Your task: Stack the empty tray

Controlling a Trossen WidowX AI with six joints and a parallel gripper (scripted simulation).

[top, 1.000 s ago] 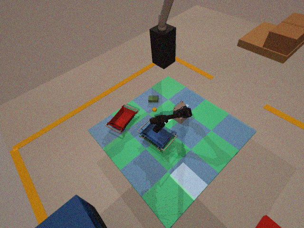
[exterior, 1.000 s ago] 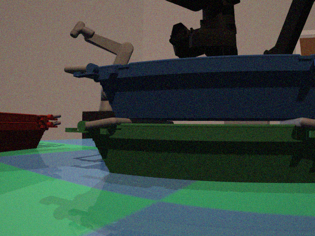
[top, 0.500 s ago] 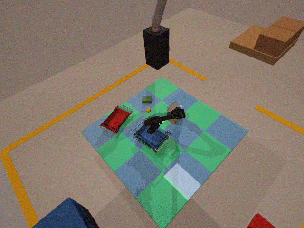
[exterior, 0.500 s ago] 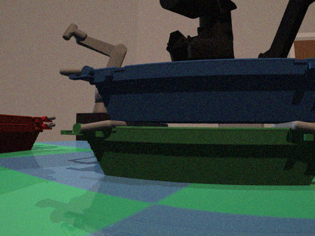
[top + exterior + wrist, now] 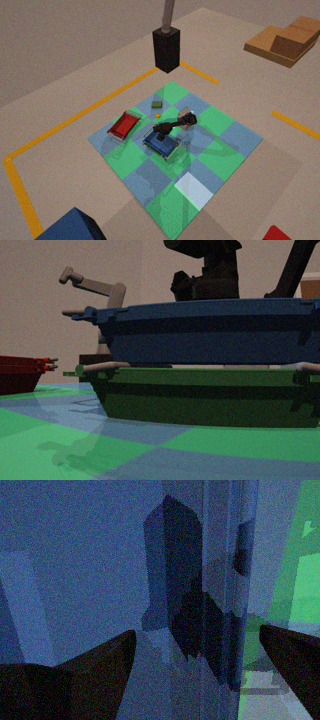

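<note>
The green tray (image 5: 201, 406) stands on the checkered mat. Its two pale wire bars lie in across its top; their ends show at the left bar (image 5: 103, 366) and the right bar (image 5: 308, 366). The blocks inside are hidden. The empty blue tray (image 5: 168, 147) (image 5: 206, 347) (image 5: 95, 590) sits level above the green tray, its underside at the height of the bars, not dropped inside. My gripper (image 5: 160, 138) (image 5: 196, 634) is open, with its fingers well apart on either side of the blue tray's side wall. In the exterior view the fingertips are hidden behind that wall.
A red tray (image 5: 124, 125) (image 5: 15, 380) with wire bars stands left of the stack. A small green block (image 5: 156, 104) and an orange disc (image 5: 157, 115) lie behind. A black box with a pole (image 5: 166, 49) stands beyond the mat. A beige jointed arm (image 5: 95, 286) shows behind the trays.
</note>
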